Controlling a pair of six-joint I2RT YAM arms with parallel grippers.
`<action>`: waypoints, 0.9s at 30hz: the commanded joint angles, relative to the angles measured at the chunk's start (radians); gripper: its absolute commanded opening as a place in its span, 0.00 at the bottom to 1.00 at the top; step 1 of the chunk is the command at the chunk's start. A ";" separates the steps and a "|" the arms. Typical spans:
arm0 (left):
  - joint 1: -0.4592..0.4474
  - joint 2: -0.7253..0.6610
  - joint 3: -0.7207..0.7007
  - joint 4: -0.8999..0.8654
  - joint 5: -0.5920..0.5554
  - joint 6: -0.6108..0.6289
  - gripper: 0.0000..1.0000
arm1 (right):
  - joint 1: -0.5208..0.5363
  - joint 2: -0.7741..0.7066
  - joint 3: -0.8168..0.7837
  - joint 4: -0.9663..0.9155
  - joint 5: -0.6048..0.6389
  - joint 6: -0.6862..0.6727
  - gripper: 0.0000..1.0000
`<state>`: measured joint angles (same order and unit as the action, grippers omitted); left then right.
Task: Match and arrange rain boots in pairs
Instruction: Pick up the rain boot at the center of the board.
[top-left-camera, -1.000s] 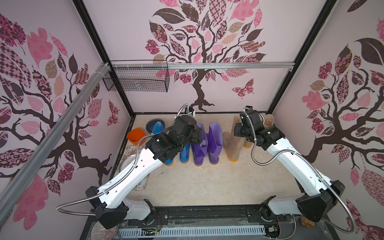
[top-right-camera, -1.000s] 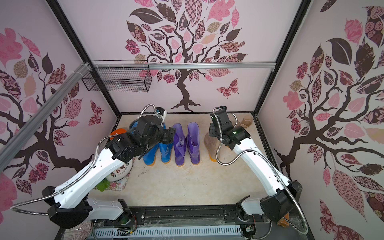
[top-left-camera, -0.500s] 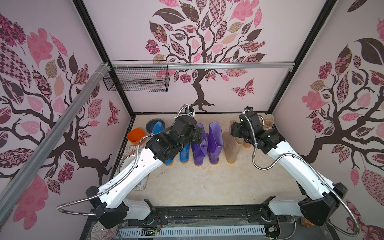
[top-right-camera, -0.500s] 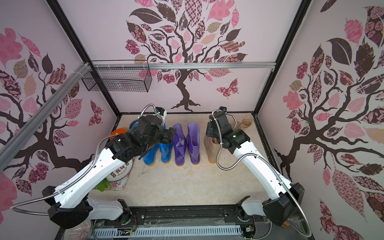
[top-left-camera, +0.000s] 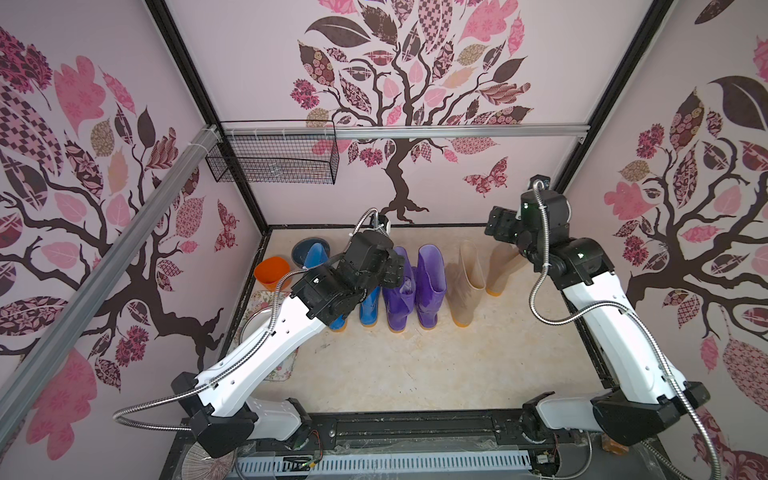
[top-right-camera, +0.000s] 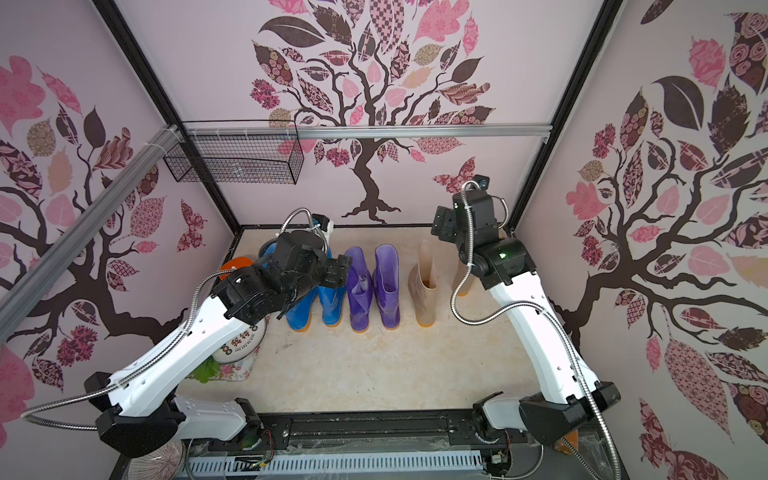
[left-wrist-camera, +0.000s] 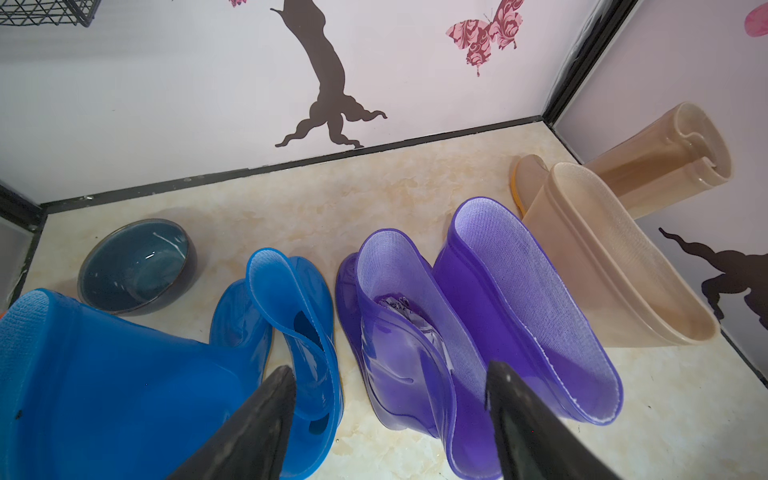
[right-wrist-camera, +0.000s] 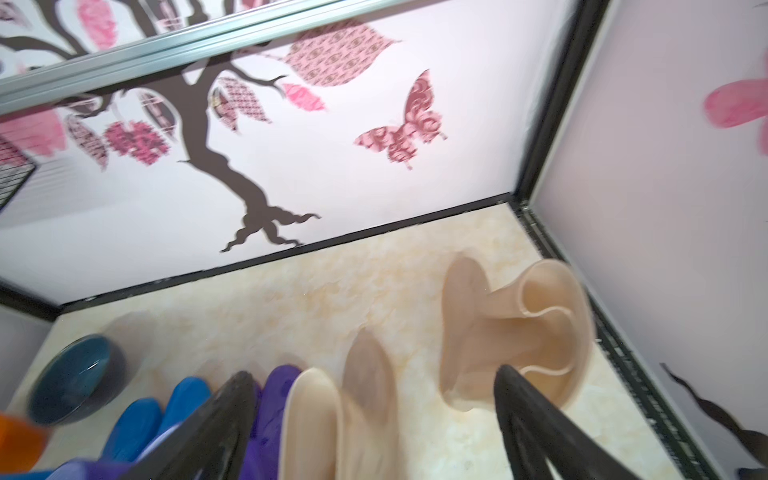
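While the six rain boots are standing in a single row on the desk (top-left-camera: 415, 365), both arms are hovering above them and gripping nothing.

Positions are given outward from the grey-blue bowl (left-wrist-camera: 137, 266):
- **Blue:** the first blue boot (left-wrist-camera: 104, 374) is standing just beside the bowl. The second blue boot (left-wrist-camera: 299, 332) is standing close against the first, on the side away from the bowl.
- **Purple:** the first purple boot (left-wrist-camera: 399, 340) and the second purple boot (left-wrist-camera: 532, 307) are standing next, pressing against each other.
- **Beige:** the first beige boot (left-wrist-camera: 615, 266) is standing just past the purple pair. The second beige boot (left-wrist-camera: 665, 162) is standing farthest from the bowl, with its shaft tilting away from the bowl and its rim folding inward.

An orange cup (top-left-camera: 272, 272) is sitting just beside the bowl.

The left fingers (left-wrist-camera: 266, 415) are spreading wide above the row, over the second blue boot and the first purple boot, and are touching neither. The right fingers (right-wrist-camera: 519, 407) are likewise standing wide apart and empty. They are hanging over the beige end of the row, well apart from the bowl. The right wrist view is blurring, so finer detail there cannot be told.
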<state>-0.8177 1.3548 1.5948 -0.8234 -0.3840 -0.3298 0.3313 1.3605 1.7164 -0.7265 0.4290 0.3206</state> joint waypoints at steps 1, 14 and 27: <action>0.004 -0.013 -0.025 0.011 -0.006 0.021 0.75 | -0.113 0.062 0.005 -0.095 -0.062 -0.030 0.95; 0.005 0.014 -0.008 0.008 -0.010 0.050 0.75 | -0.405 0.086 -0.186 -0.017 -0.241 -0.030 0.95; 0.004 0.038 0.008 0.002 -0.014 0.060 0.75 | -0.434 0.178 -0.190 0.027 -0.295 -0.048 0.71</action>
<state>-0.8177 1.3895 1.5948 -0.8249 -0.3843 -0.2813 -0.0952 1.5276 1.5234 -0.7151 0.1513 0.2806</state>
